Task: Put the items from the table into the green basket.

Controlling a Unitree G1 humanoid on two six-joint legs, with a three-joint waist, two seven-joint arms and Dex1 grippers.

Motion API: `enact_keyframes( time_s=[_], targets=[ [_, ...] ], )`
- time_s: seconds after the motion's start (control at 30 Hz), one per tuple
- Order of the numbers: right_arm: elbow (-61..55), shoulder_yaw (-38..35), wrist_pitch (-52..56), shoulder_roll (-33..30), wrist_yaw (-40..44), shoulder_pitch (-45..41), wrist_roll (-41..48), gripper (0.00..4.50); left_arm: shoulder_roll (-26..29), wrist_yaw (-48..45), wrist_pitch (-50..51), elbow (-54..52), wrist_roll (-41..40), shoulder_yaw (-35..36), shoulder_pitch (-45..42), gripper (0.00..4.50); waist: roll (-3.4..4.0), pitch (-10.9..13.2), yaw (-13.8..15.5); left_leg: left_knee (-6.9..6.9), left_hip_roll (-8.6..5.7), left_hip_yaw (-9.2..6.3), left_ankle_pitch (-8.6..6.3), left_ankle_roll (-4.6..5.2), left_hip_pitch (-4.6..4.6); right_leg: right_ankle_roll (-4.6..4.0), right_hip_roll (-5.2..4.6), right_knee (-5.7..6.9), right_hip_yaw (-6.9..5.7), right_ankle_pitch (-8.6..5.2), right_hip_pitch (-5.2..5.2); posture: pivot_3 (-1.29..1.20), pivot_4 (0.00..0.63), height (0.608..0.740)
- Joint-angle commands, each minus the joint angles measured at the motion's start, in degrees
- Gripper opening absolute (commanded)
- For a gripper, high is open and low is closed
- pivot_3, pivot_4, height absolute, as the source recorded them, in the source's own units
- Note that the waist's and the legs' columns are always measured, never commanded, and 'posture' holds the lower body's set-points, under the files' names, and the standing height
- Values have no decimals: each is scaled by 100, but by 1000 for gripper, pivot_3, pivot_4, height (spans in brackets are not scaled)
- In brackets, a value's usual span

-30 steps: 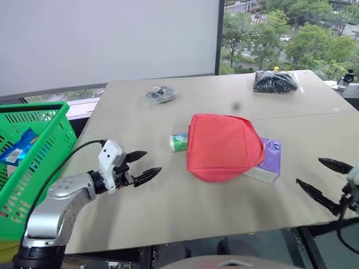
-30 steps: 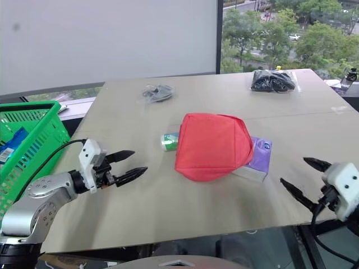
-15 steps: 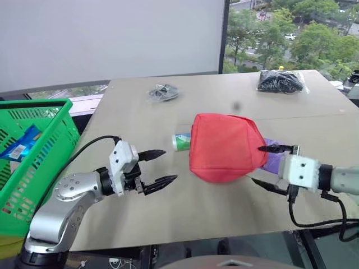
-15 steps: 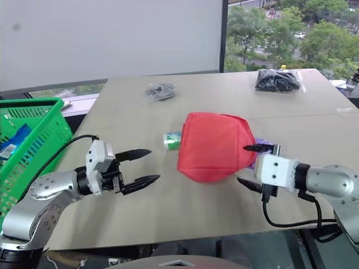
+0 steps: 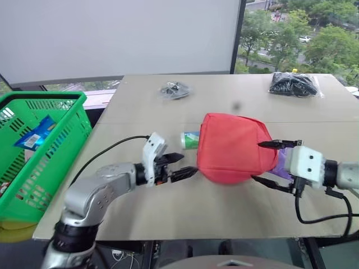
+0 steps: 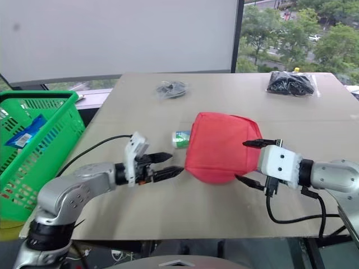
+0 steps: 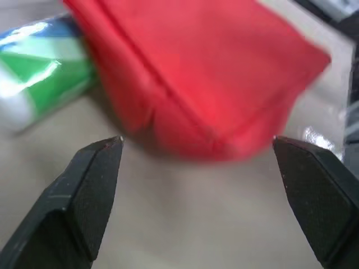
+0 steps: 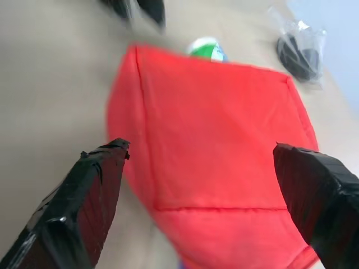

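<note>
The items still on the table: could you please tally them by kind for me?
Red fabric pouch: 1
Green-and-white can: 1
Purple packet: 1
Clear bags of black items: 2
Total on the table: 5

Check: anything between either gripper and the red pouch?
The purple packet, on the right gripper's side. The left gripper and right gripper flank the red pouch, both open, with bare table in the left gap only. The green-and-white can lies behind the pouch's left edge, off both approach lines.
</note>
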Motion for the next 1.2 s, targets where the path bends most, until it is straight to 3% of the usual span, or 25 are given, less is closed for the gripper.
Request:
enact_keyframes(
  time_s=[0.03, 0.23, 0.33, 0.47, 0.6, 0.7, 0.87, 1.0, 1.13, 1.2],
  targets=[
    [-657, -960, 633, -21, -15, 329, 960, 4492, -378, 359, 659, 650, -152, 12, -596, 4373, 1, 0, -53, 0, 0, 1, 0, 0, 0, 0, 0, 0, 0, 0, -1, -118, 0, 740],
    [-1114, -1610, 1063, 26, -183, 797, 1794, 4492, -775, 371, 662, 1641, 105, -202, -1213, 4373, -1, 0, -259, 2, -3, 18, 0, 0, -4, 2, 3, 3, 13, 0, 4, -175, 0, 740],
    [-1160, -1605, 1062, 92, -320, 940, 1699, 4492, -842, 142, 264, 2101, 427, -610, -1334, 4373, -2, 0, -384, 2, -1, 28, 1, -2, -3, 2, 7, 5, 21, 0, 5, -200, 0, 740],
    [-1205, -1623, 1046, 143, -459, 1051, 1646, 4500, -876, -35, 21, 2250, 593, -829, -1351, 3188, -3, -2, -454, 2, -4, 28, 2, -4, -1, 3, 7, 1, 22, -1, 11, -212, 0, 740],
    [-1199, -1562, 1018, 194, -613, 1070, 1643, 4500, -885, -335, -323, 2017, 520, -703, -1195, 1471, -3, -1, -496, 2, -3, 26, 11, -20, -5, 4, 6, -1, 22, -1, 9, -205, 0, 740],
    [-1177, -1445, 953, 239, -690, 1057, 1571, 4500, -709, -787, -1231, 1492, 630, -587, -898, 119, -2, 0, -519, 2, -1, 30, 11, -20, -6, 4, 7, 0, 25, -1, 9, -186, 0, 740],
    [-976, -1248, 820, 374, -850, 729, 1640, 4500, -445, -1110, -1952, 591, 245, 262, -425, 48, -2, 1, -502, 2, 5, 32, 13, -22, -5, 3, 8, 1, 25, -2, 9, -139, 0, 740],
    [-736, -890, 616, 422, -886, 363, 1406, 4500, -672, -239, -2000, 600, -112, 1261, -610, 48, -3, 1, -436, 4, 5, 32, 2, -3, 2, 5, 5, 0, 23, -1, 9, -90, 0, 740],
    [-423, -369, 345, 568, -1041, -219, 1076, 4500, -786, 1166, -2023, 1653, -126, 2398, -1263, 48, -6, 0, -311, 10, 2, 23, 2, -4, 7, 4, 6, 1, 17, 0, 7, -41, 0, 740],
    [-253, -130, 255, 608, -1007, -482, 985, 4500, -651, 1516, -2086, 2183, 80, 2602, -1502, 48, -8, 0, -294, 11, 2, 19, 3, -5, 9, 3, 6, 2, 15, 0, 6, -30, 0, 740]
  ],
)
